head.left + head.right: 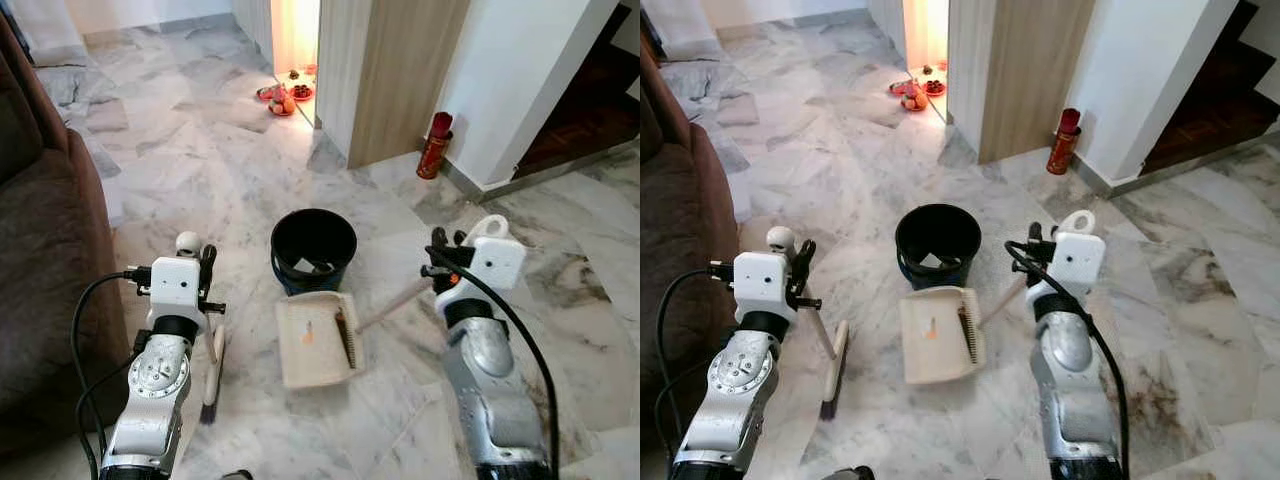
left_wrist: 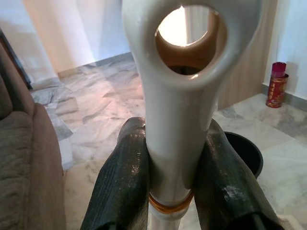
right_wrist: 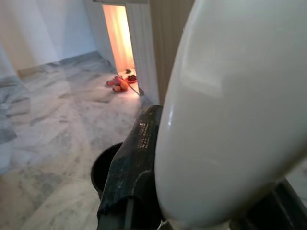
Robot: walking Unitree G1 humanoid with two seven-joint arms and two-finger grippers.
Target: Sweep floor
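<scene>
Broom (image 1: pixel 830 365) lies lower left on the marble floor (image 1: pixel 230 160), our left pincer (image 2: pixel 170 191) clamped on its handle; our right pincer (image 1: pixel 440 262) grips the dustpan (image 1: pixel 318 340) handle below the bucket (image 1: pixel 313 248).

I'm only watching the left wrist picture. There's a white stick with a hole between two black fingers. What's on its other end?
Observer: A broom. The left gripper is shut on its handle, and its dark bristles sit on the marble floor.
Operator: What is the other arm doing?
Observer: The right gripper holds the handle of a cream dustpan lying on the floor.
Operator: Where's the dustpan from the bucket?
Observer: It lies just in front of the black bucket, on the robot's side.
</scene>
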